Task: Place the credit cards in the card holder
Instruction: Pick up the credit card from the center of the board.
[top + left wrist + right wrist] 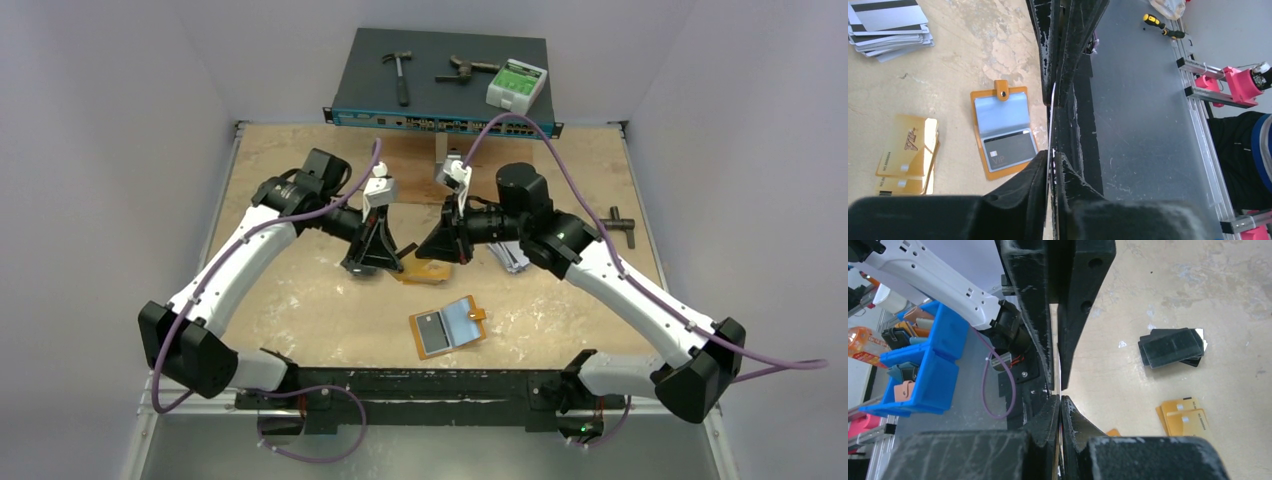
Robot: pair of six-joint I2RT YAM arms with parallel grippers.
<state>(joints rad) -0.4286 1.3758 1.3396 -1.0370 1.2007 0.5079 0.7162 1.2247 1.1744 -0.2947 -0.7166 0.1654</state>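
Card holder (pixel 447 326) lies open and flat near the near edge of the table (pixel 300 300), about mid-width, snap tab toward the right edge. In the left wrist view one sleeve holds a dark card (pixel 1010 150) marked VIP. The other sleeve (pixel 998 112) shows plain blue-grey plastic.

Left gripper (pixel 372 262) is mid-table, left of centre, pointing nearly sideways, jaws pinched together on what looks like a thin card (pixel 1052 120). It is seen edge-on only, so hard to be sure. Right gripper (pixel 443 250) is just beside it toward centre. Its jaws are almost together with a slit of light between them, and nothing shows between them.

Yellow-orange cards (pixel 420 272) are in a loose stack at centre, between the grippers and the card holder. Silver-grey cards (pixel 890 22) are stacked toward the right edge, stripe side up on top. Stack of black cards lies on the wood, apart from the yellow stack.

A network switch (pixel 440 85) at the far edge carries two hammers and a green-white box (pixel 517 84). Blue bins (pixel 933 365) off the table hold small wallets and cases, orange, black and pinkish.
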